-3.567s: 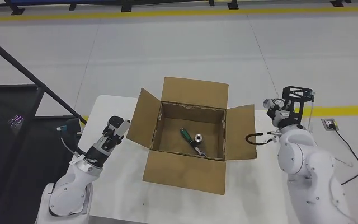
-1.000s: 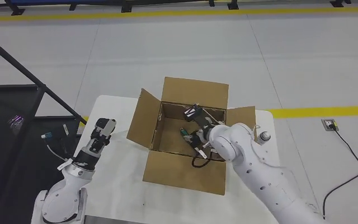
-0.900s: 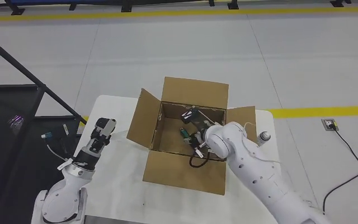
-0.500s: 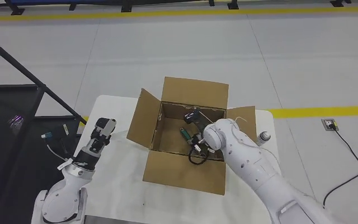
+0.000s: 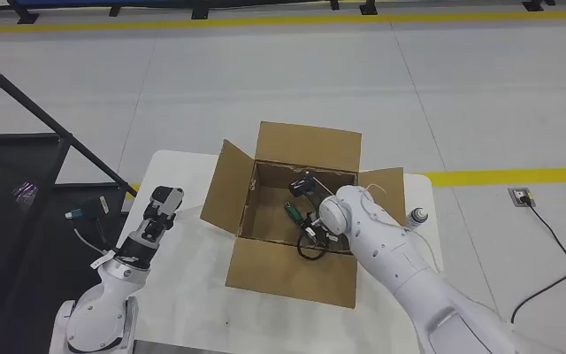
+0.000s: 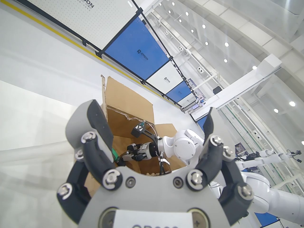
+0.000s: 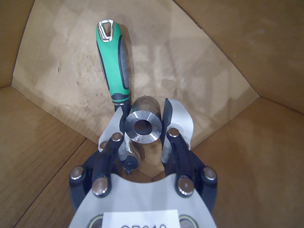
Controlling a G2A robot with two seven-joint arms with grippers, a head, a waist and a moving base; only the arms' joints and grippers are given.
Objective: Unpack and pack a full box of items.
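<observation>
An open cardboard box stands mid-table. On its floor lie a green-handled ratchet wrench and a short metal cylinder with a bored end. My right gripper is down inside the box, its fingers closing around the cylinder, which rests on the cardboard beside the wrench's head. From above, the right gripper sits next to the wrench's green handle. My left gripper is held open and empty over the table left of the box, also seen from above as the left gripper.
A small silver can stands on the white table right of the box. A black cable loop hangs by the right wrist inside the box. All box flaps are folded outward. A dark frame borders the table's left.
The right arm swung from the table's right side into the box and settled lower around the cylinder. The left arm drew back slightly to the left, then held still.
</observation>
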